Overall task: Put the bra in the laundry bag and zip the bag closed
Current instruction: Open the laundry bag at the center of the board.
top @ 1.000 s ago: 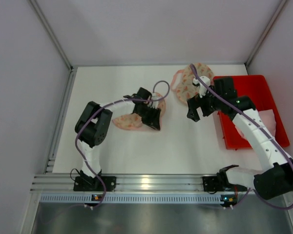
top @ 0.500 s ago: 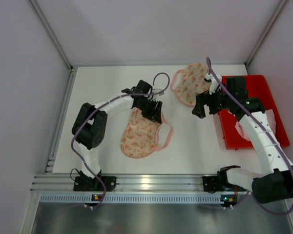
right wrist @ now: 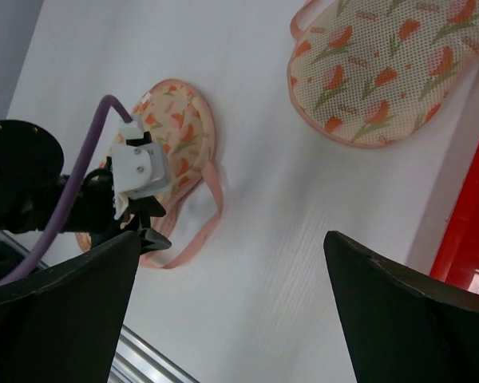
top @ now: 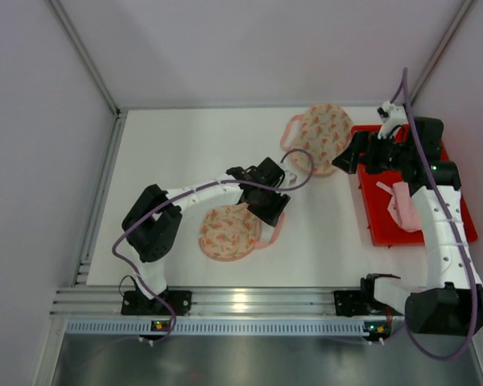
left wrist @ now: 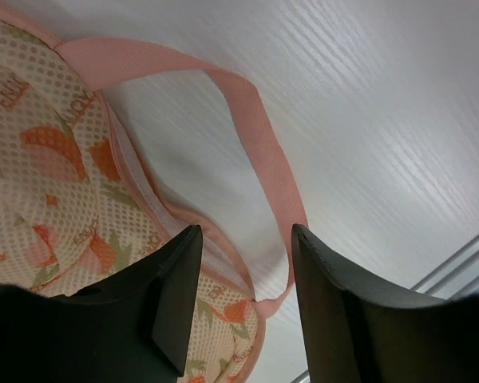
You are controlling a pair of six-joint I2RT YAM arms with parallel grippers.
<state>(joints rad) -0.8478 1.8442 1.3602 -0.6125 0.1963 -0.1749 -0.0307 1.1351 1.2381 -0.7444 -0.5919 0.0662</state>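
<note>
In the overhead view, at lower centre, a floral mesh laundry bag is lying flat on the white table, its pink strap looping off its right side. The left gripper is hovering over that bag's upper-right rim. Through its wrist camera the jaws are standing apart, with the bag's edge and the strap showing between them and nothing pinched. Further right, at upper centre, a second floral mesh piece is resting just beside the red tray; whether it is another bag or half of the same one I cannot tell. The right gripper is hanging above the tray's upper-left corner, jaws spread wide and holding nothing. The bra, a pale pink bundle, is lying inside the tray beneath the right arm. By the look of it, the bag is being laid out and the bra is not yet picked up. The next move likely calls for the right gripper to go down into the tray and close on the bra, while the left finds the bag's opening edge and lifts it to make a mouth.
</note>
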